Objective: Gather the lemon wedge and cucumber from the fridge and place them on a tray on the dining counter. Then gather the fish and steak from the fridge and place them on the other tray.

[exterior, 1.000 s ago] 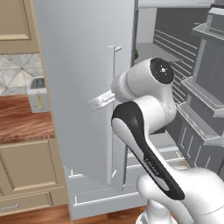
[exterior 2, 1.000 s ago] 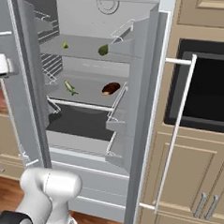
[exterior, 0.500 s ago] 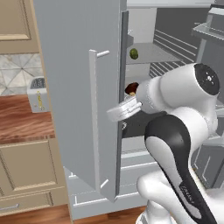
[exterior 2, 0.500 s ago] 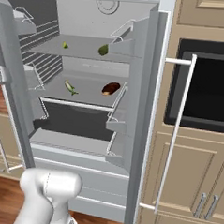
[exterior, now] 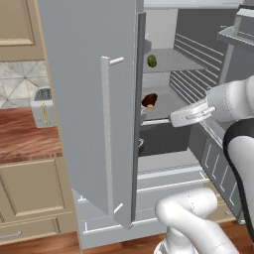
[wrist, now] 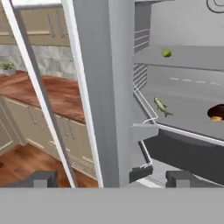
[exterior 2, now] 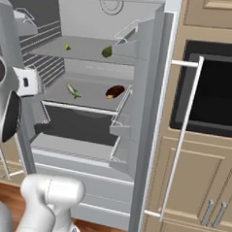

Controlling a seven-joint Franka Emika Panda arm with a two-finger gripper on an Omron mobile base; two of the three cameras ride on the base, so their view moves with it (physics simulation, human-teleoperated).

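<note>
Door edge stands straight ahead of the pincer and close; a reach straight in could clip it or the shelf rim. Fingers look apart with nothing between them, though only the tips show. Beyond the pincer, lemon sits on the upper shelf, cucumber farther right on it. Fish lies on the middle shelf above the pincer, long axis slanting, head end unclear. Steak lies to the right of it

Arm extended sideways; gripper empty, fingers apart.
</note>
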